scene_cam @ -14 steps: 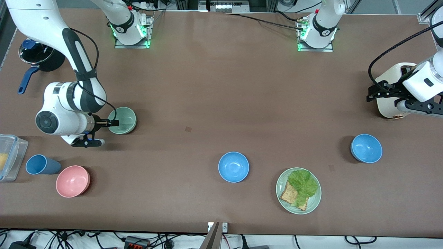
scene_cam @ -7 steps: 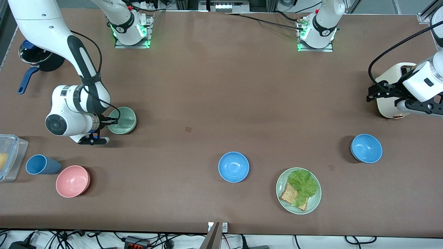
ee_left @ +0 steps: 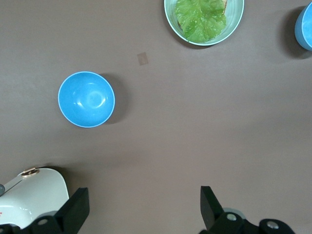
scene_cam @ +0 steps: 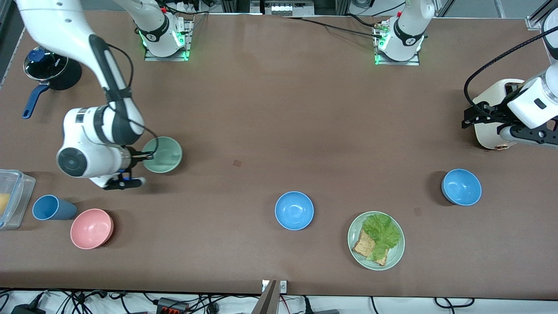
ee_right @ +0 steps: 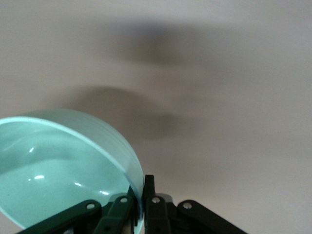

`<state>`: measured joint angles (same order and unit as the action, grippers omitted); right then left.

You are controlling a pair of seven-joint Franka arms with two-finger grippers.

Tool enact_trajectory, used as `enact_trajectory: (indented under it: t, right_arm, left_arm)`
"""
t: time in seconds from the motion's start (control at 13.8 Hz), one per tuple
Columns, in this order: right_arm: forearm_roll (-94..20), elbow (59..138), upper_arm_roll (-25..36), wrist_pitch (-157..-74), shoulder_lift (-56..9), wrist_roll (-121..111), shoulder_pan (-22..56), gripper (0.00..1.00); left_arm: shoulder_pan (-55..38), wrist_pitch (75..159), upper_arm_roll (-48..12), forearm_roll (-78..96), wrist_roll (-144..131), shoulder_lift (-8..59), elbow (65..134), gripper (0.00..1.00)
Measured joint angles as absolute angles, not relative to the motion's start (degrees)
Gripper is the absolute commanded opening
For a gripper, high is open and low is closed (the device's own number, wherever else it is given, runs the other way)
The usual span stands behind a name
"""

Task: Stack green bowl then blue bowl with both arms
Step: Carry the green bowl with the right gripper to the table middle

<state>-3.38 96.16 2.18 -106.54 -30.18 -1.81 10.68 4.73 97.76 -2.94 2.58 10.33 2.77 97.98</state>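
Observation:
The pale green bowl hangs tilted just above the table near the right arm's end, its shadow below it. My right gripper is shut on its rim. In the right wrist view the rim of the green bowl sits pinched between the fingers of the right gripper. One blue bowl rests at mid-table near the front camera. A second blue bowl lies toward the left arm's end and shows in the left wrist view. My left gripper waits open over the table beside a white toaster.
A green plate with lettuce and bread lies between the blue bowls, nearer the camera. A pink bowl, a dark blue cup and a clear container stand at the right arm's end. A dark pot and the white toaster stand farther back.
The right gripper has shut on the green bowl's rim, tilted the bowl off the table and carried it slightly toward mid-table. The left arm has not moved.

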Motion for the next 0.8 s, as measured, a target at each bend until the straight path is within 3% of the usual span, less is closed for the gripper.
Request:
enact_trajectory:
  t: [0.43,0.8]
  right_arm:
    - [-15.4,93.5,1.8,-105.6,-31.4,10.1,28.7,0.0]
    - [-16.3,92.8,1.7,-116.3,-36.4,26.6,44.1,0.0]
  left_arm:
    - [4.7,97.7,-2.9,2.6,10.3,2.8,97.9,1.0]
    - [4.7,97.6,-2.9,2.6,10.3,2.8,97.9,1.0]
